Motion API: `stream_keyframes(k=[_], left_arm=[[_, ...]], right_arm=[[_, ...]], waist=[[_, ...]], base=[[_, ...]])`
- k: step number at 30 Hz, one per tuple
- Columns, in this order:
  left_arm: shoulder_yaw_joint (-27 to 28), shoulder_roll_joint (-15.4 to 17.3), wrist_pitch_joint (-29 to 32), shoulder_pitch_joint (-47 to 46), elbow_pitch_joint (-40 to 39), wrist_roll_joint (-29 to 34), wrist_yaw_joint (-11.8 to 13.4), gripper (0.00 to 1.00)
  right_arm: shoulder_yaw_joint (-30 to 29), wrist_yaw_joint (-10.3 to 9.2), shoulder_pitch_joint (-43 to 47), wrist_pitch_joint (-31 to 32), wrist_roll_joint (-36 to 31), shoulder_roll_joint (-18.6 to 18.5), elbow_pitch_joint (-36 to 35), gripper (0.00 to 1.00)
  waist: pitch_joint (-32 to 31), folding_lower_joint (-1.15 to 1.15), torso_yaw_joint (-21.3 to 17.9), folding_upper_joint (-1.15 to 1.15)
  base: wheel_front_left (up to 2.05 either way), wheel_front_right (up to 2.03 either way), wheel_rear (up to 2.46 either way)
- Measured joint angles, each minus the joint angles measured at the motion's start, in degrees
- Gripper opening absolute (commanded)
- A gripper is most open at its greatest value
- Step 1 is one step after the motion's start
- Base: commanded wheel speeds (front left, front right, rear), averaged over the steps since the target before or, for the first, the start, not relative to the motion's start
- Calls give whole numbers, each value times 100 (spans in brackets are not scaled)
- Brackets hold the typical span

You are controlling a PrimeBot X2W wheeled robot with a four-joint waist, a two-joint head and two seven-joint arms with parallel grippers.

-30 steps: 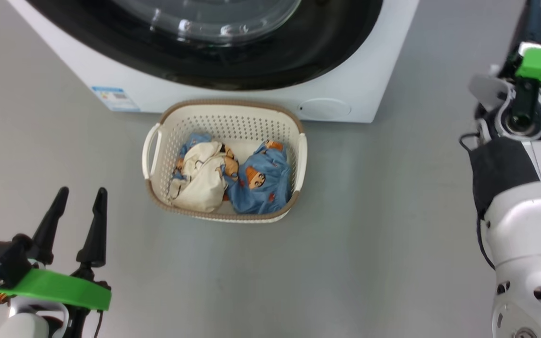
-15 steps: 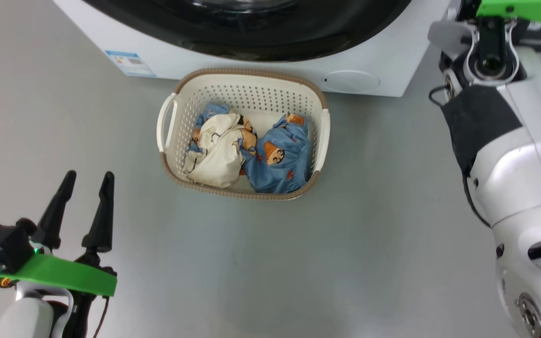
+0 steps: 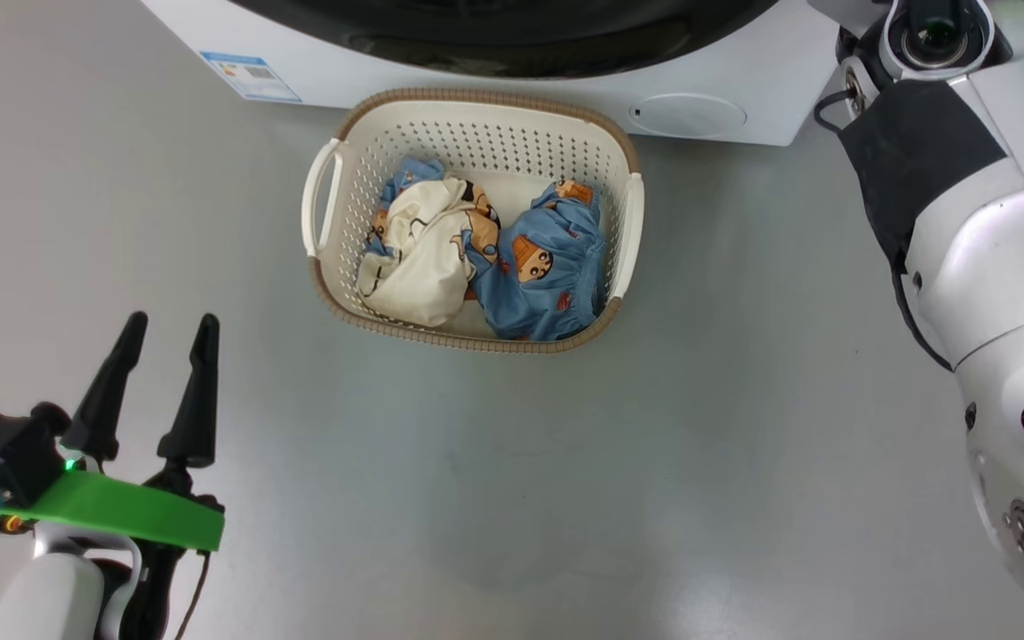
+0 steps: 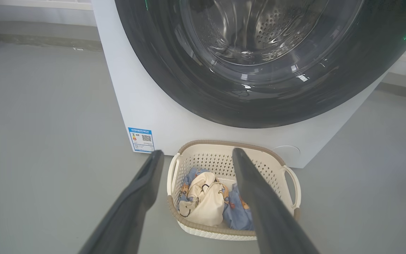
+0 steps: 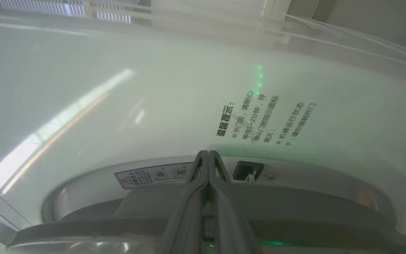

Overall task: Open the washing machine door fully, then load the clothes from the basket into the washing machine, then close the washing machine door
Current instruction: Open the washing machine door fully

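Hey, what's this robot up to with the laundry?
The robot is at the first step of a wash. Its right gripper, fingers shut, is up by the latch slot on the washing machine, apparently working on the door, which has not swung open yet. The left gripper hangs open above the floor, holding nothing. The clothes lie in the basket in front.
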Motion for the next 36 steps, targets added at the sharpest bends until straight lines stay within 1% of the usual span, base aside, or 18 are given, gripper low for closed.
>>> stream_keyframes(k=[6,8,16,27,34,36], left_arm=[[-81,-27,0,-69,0,-3,0,100],[-102,-40,0,-120,-2,-7,0,100],[-136,-51,0,-126,-3,-59,0,100],[-182,-55,0,-126,-64,-59,0,100],[-205,-55,0,-121,-91,-59,0,100],[-207,-55,0,-121,-96,-59,0,100]], right_arm=[[272,13,-311,124,57,-37,447,0],[326,58,-407,179,63,-35,604,0],[448,49,-695,567,109,-56,1027,0],[567,0,-736,1012,330,-114,1077,0],[650,-1,-685,1104,427,-145,999,0],[664,0,-681,1213,453,-177,1000,0]], waist=[[104,0,24,0],[119,0,37,0],[96,0,44,0],[46,0,19,0],[13,0,24,0],[5,0,36,0]], base=[[0,0,0],[0,0,0],[0,0,0],[0,0,0],[0,0,0],[0,0,0]])
